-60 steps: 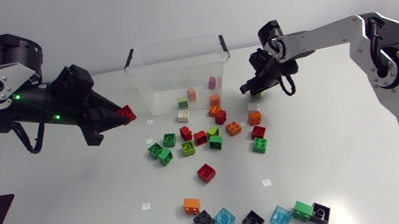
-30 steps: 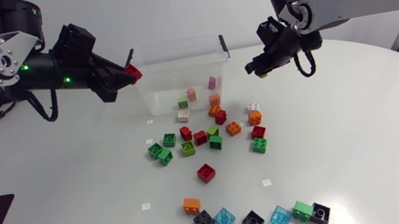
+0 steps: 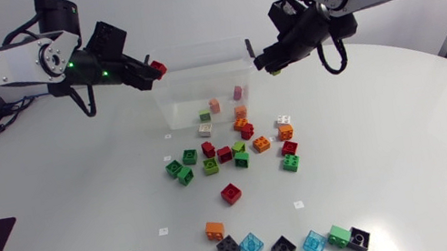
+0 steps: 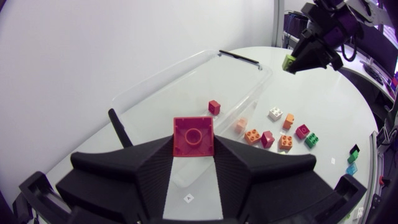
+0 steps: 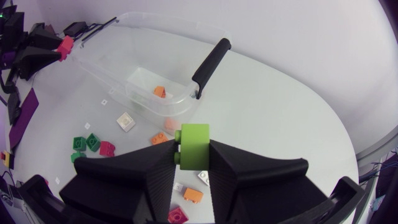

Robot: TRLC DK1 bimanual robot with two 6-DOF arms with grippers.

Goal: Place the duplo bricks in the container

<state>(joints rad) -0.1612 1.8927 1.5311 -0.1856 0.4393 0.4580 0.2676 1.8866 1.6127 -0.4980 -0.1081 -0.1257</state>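
White table (image 3: 415, 165) with small tags (image 3: 163, 231)

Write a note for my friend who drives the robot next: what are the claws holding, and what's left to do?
Left claw: shut on a red brick, at the container rim.
Right claw: shut on a lime brick, near the container's other end.
Done: a few bricks lie inside.
Left: drop both, then collect the many loose bricks on the table.
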